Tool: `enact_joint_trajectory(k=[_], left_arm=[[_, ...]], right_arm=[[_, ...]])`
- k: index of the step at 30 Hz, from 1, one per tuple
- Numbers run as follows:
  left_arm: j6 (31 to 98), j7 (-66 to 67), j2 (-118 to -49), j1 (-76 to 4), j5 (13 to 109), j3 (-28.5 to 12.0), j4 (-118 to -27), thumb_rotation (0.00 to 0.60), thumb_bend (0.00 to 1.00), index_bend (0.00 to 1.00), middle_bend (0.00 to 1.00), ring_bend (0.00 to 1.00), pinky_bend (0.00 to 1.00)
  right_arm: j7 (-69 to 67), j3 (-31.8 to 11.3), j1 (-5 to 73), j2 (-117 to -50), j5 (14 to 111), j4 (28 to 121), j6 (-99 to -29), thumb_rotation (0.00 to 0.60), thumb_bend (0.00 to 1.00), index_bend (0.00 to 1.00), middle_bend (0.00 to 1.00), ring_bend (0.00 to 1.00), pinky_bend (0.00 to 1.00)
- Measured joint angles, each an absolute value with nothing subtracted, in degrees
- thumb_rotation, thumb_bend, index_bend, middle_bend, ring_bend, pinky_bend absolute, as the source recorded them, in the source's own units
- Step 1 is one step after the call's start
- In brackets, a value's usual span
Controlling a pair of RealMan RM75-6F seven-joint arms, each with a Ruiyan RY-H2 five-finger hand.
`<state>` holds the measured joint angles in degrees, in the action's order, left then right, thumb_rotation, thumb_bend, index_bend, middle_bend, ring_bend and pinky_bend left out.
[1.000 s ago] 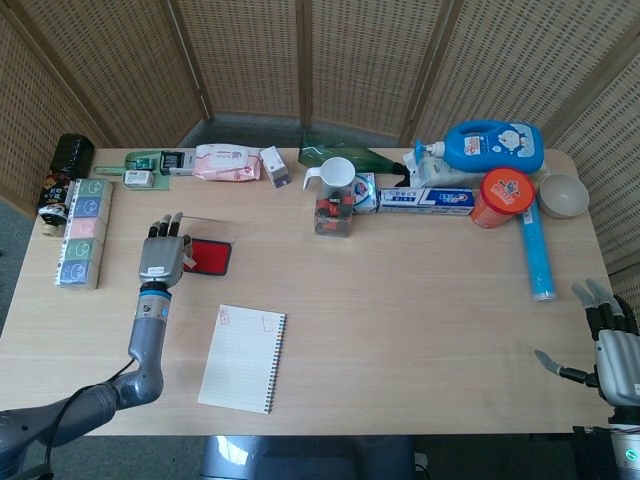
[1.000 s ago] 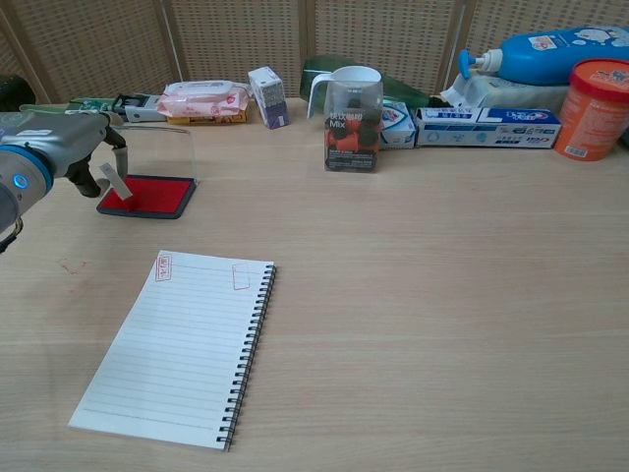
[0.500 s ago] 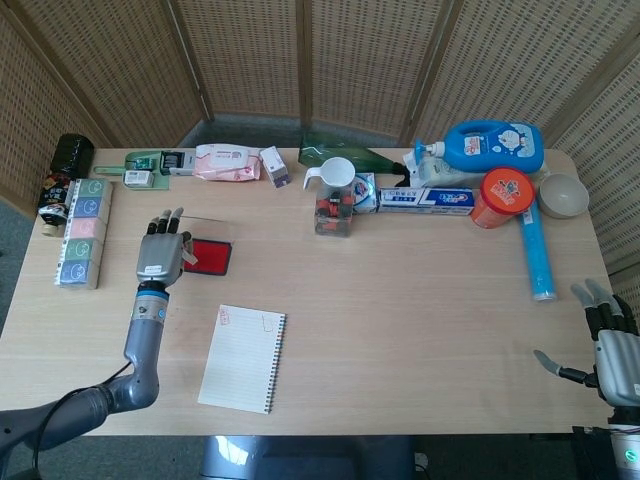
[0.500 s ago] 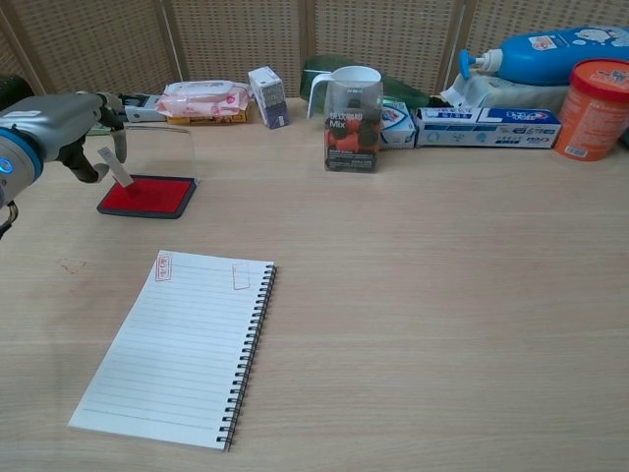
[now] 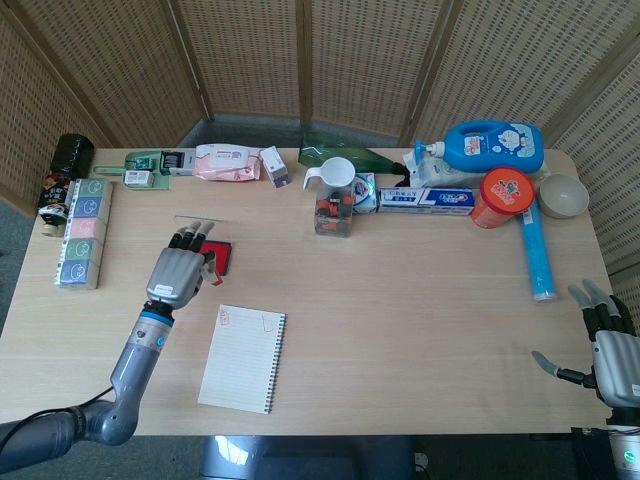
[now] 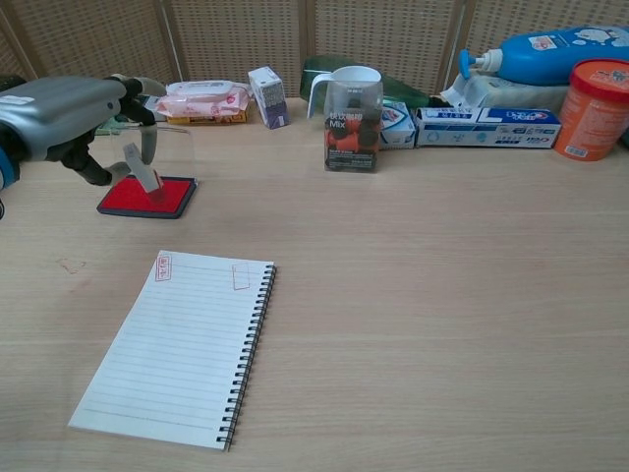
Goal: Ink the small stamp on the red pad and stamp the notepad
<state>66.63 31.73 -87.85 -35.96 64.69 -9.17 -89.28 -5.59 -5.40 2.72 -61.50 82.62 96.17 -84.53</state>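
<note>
The left hand (image 6: 74, 108) holds the small stamp (image 6: 141, 167) tilted, its lower end well above the table in front of the red pad (image 6: 147, 197). In front of the pad the notepad (image 6: 182, 346) lies flat on the table (image 6: 442, 295), open, with two marks at its top. At the far right, the right hand (image 5: 612, 352) is empty, fingers spread wide.
</note>
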Motion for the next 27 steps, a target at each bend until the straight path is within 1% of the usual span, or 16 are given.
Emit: enact_joint_trajectory(k=[6, 13, 19, 23, 27], left_arm=[[67.1, 30.5, -87.3, -35.3, 70.9, -5.5, -90.7, 0.6, 0.41, 0.61, 0.0, 0.0, 0.09], [67.2, 25.6, -86.7, -34.6, 78.9, -1.6, -90.2, 0.6, 0.41, 0.61, 0.0, 0.0, 0.09], [67.6, 18.5, -85.0, -34.1, 88.6, 3.6, -89.2, 0.6, 0.4, 0.61, 0.0, 0.0, 0.09], [68.5, 13.0, -83.7, -33.4, 95.6, 8.0, -87.3, 0.6, 0.4, 0.61, 0.0, 0.0, 0.09], [69.9, 11.0, -82.6, -32.3, 99.9, 11.5, -86.0, 0.6, 0.4, 0.61, 0.0, 0.0, 0.09]], right_arm=[[-5.8, -5.5, 2.6, -61.4, 82.6, 96.3, -84.9, 0.401, 0.0, 0.0, 0.0, 0.0, 0.0], [-5.9, -5.6, 2.6, -61.2, 82.6, 96.5, -85.0, 0.401, 0.0, 0.0, 0.0, 0.0, 0.0], [-5.5, -5.7, 2.6, -61.3, 82.5, 96.6, -85.1, 0.399, 0.0, 0.0, 0.0, 0.0, 0.0], [-5.3, -5.7, 2.6, -61.4, 82.4, 96.5, -85.1, 0.4, 0.0, 0.0, 0.0, 0.0, 0.0], [-4.9, -5.7, 2.7, -61.6, 82.3, 96.5, -85.1, 0.401, 0.0, 0.0, 0.0, 0.0, 0.0]])
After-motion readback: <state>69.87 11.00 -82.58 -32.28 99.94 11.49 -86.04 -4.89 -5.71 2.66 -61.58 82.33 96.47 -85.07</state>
